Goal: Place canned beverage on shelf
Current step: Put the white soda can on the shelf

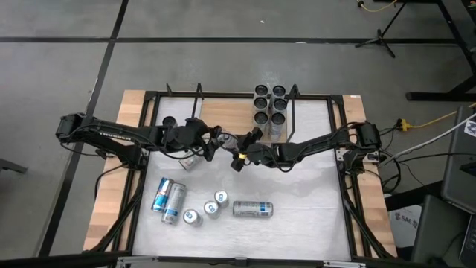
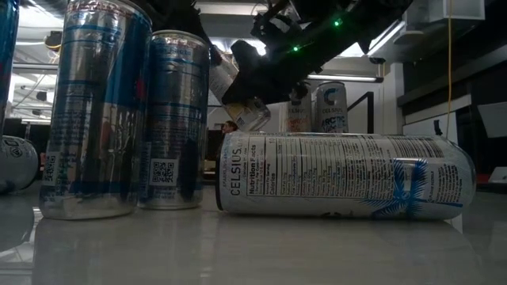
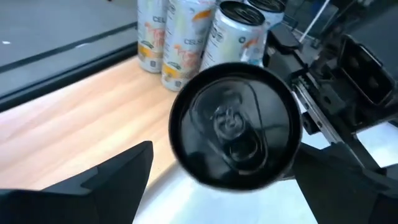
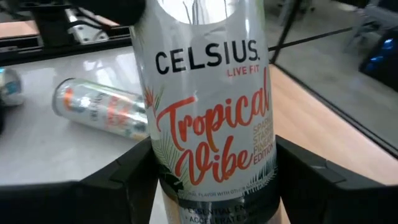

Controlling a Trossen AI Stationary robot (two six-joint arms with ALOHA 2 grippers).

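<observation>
A white Celsius can (image 4: 208,118) with orange lettering is in the air at mid-table, between my two grippers (image 1: 225,140). My right gripper (image 4: 214,171) is shut on it. My left gripper (image 3: 224,158) is open, with one finger on each side of the can's black top (image 3: 236,124). I see no touch there. The shelf (image 1: 223,112), a light-brown board in a black rod frame, stands at the far middle. Several cans (image 1: 269,104) stand upright on the right part of the shelf. My right gripper pinches the can's lower body (image 4: 165,177) between its two fingers, one on each side. It comes in about level from the table's right side. The can is lifted clear of the table and tilted (image 2: 238,87). Its top end points toward my left gripper.
One can (image 1: 192,161) lies on the table just near of my left gripper. Several more cans stand or lie near the front edge (image 1: 175,202), among them a silver can on its side (image 1: 253,208). The left part of the shelf's board (image 3: 74,118) is bare.
</observation>
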